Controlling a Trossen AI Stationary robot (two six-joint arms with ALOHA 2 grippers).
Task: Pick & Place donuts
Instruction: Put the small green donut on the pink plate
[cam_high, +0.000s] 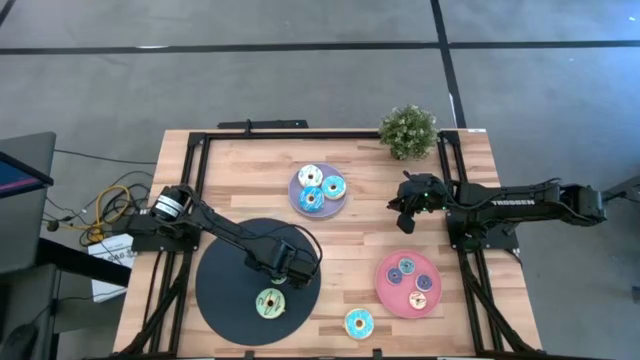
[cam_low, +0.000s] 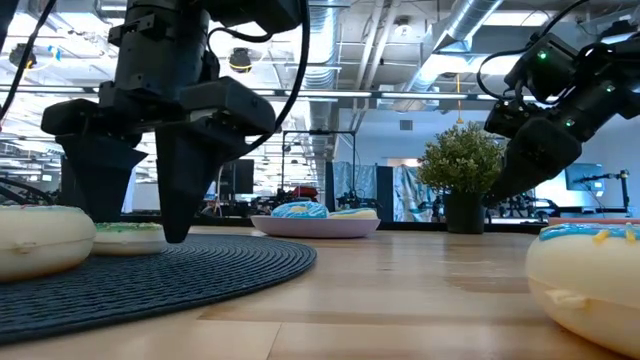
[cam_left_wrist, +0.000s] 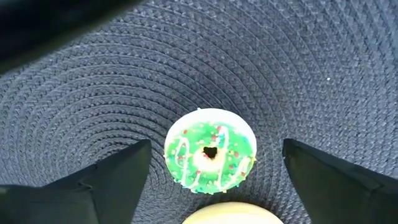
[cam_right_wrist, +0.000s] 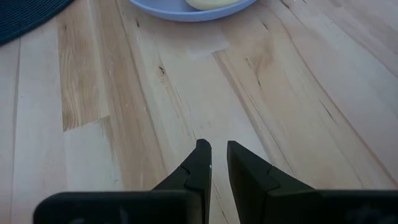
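Handling: the green donut (cam_left_wrist: 210, 152) looks like a small, light toy ring, probably firm with a smooth, rather slippery iced top; judged best taken across its outer rim, one finger on each side, not by the centre hole.
Look: green icing with white drizzle lines and red sprinkles, a cream edge showing round it, a small dark hole in the middle.
Place: it lies flat on the black woven plate (cam_high: 225, 290), between and just ahead of the left gripper's fingers in the left wrist view; apart from both, touching neither. A pale green donut (cam_left_wrist: 227, 214) sits just beside it, nearer the wrist.
Left gripper (cam_high: 285, 268): hangs over the black woven plate with jaws wide apart, holding nothing; fingertips stand close to the mat in the low view.
Next move, as a judgement: the fingers already straddle the green ring, so closing should be preceded by a check that the pale green neighbour stays clear.
Right gripper (cam_right_wrist: 216, 149): jaws nearly together, nothing between them, over bare wood of the table (cam_high: 350, 225), waiting; the lavender plate (cam_right_wrist: 161, 7) lies well ahead of its tips.
Other donuts: three blue and white ones on the lavender plate, small purple ones on the pink plate (cam_high: 385, 285), one blue donut (cam_high: 359, 323) loose on the table.
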